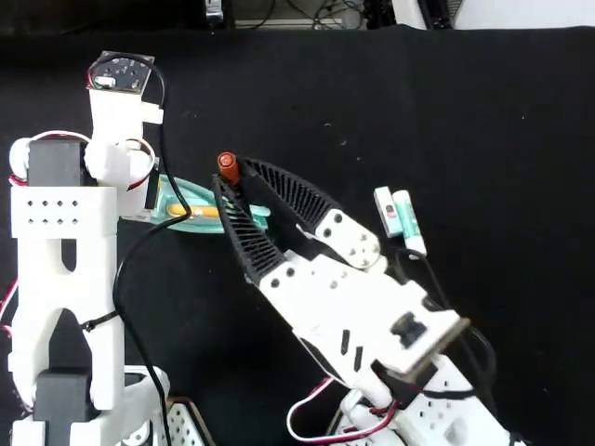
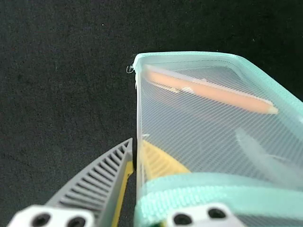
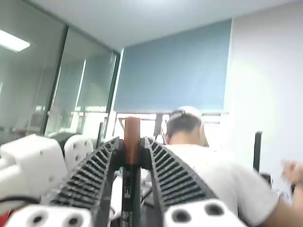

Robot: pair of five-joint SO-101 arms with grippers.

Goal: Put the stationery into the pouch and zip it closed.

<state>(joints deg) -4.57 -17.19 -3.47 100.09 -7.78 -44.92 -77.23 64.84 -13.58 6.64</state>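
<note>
On the black-cloth bench (image 1: 483,111) lie two white stationery pieces (image 1: 410,223). The left hand (image 2: 137,145) pinches the mesh pouch (image 2: 203,132). The right hand (image 3: 133,142) clamps an orange-capped pen (image 1: 227,166) before glass partitions (image 3: 71,94) and a blue wall (image 3: 175,66).

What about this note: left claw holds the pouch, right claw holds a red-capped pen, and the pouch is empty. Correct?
No. The pouch is not empty: the left wrist view shows an orange pencil inside it. The rest stands: left claw holds the pouch, right claw holds a red-capped pen.
</note>
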